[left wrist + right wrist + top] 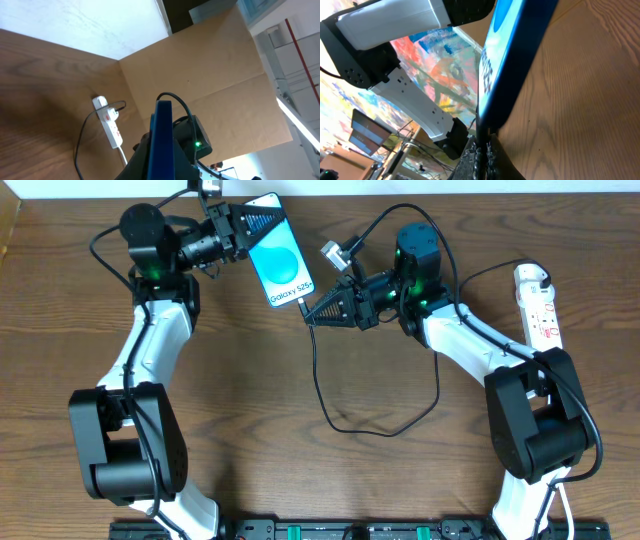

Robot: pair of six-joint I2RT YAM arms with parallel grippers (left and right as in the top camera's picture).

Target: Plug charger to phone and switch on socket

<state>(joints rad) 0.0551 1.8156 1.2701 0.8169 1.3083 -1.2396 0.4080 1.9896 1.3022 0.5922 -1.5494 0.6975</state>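
Observation:
The phone (279, 252), its blue screen reading "Galaxy S25+", is held off the table at the back centre, with my left gripper (262, 222) shut on its top end. In the left wrist view the phone (162, 135) shows edge-on between my fingers. My right gripper (308, 317) is shut on the charger's plug tip (481, 131), which meets the bottom edge of the phone (512, 55). I cannot tell if it is seated. The charger cable (330, 415) loops over the table to a white adapter (530, 277) on the socket (541, 312) at the far right.
The socket (112, 127) lies along the right side with a white cord leading toward the front. A brown cardboard wall (210, 65) stands at the right side of the table. The cable loop covers the table's middle.

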